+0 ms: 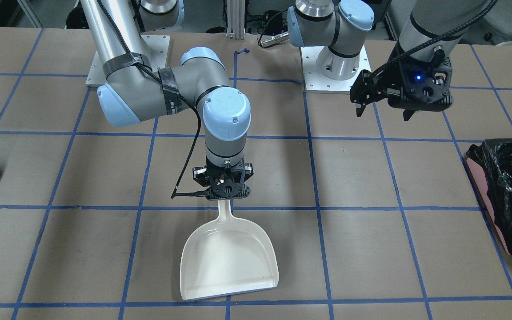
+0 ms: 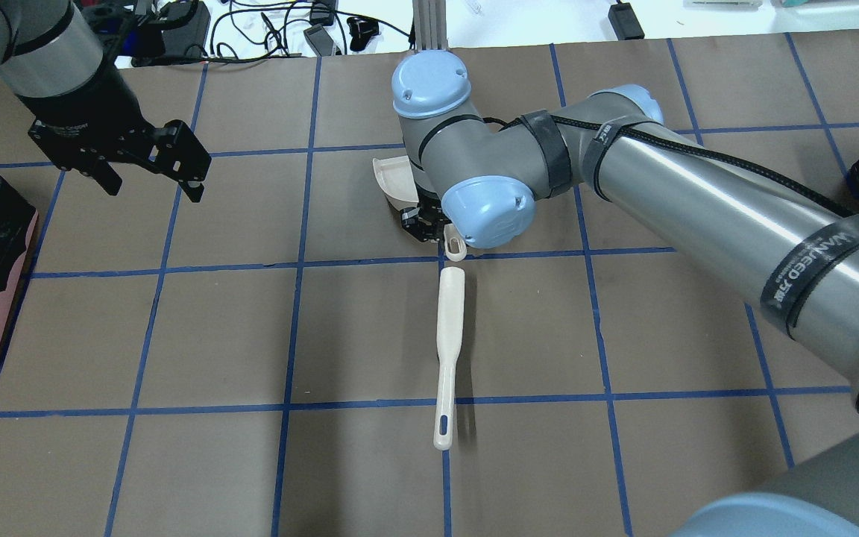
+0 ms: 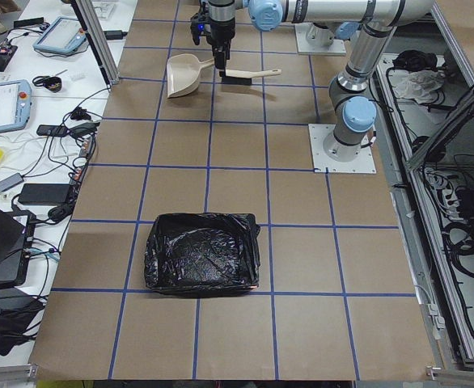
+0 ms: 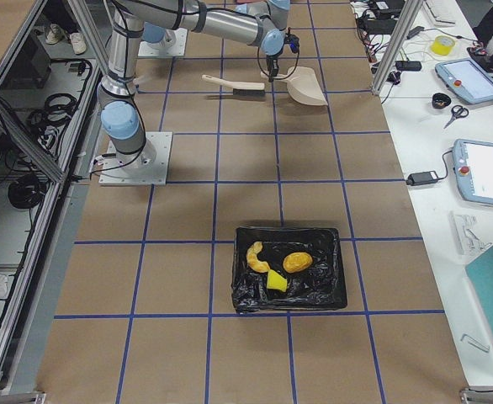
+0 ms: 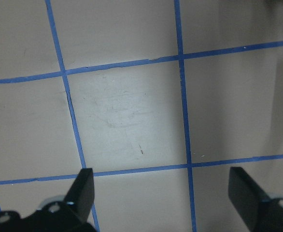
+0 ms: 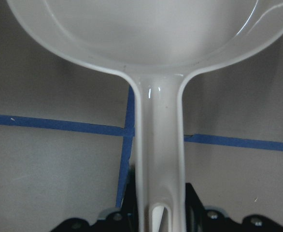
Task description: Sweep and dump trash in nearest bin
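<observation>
Findings, largest item first.

The table (image 1: 371,249) is brown, gridded in blue tape.

Two bag-lined bins stand at its ends. The pink bin (image 1: 482,189) at the robot's left end shows only its crinkled black liner, no scraps. The bin (image 4: 242,290) at the robot's right end holds all the trash.

The white dustpan (image 1: 229,258) is held above the table near its middle, with nothing in its tray. It looks to be light, stiff, smooth plastic, so take it by the handle only.

The white brush (image 2: 447,350) lies loose on the table, just beside the pan's handle end and in line with it. No hand is on it.

The right hand (image 1: 223,195) is at the dustpan handle, fingers closed against both sides near the hanging hole.

The left hand (image 1: 383,114) hangs above bare table near the pink bin, fingers spread wide, gripping nothing.

The trash, side by side on the liner:
- brown-orange lump (image 4: 297,262), rounded and likely to roll
- pale yellow crescent (image 4: 256,252), light and probably rigid
- sponge chunk (image 4: 275,282), soft and compressible

You should judge the dump as done. If you must move any scrap again, use the brush and pan; pinching risks a slip.
</observation>
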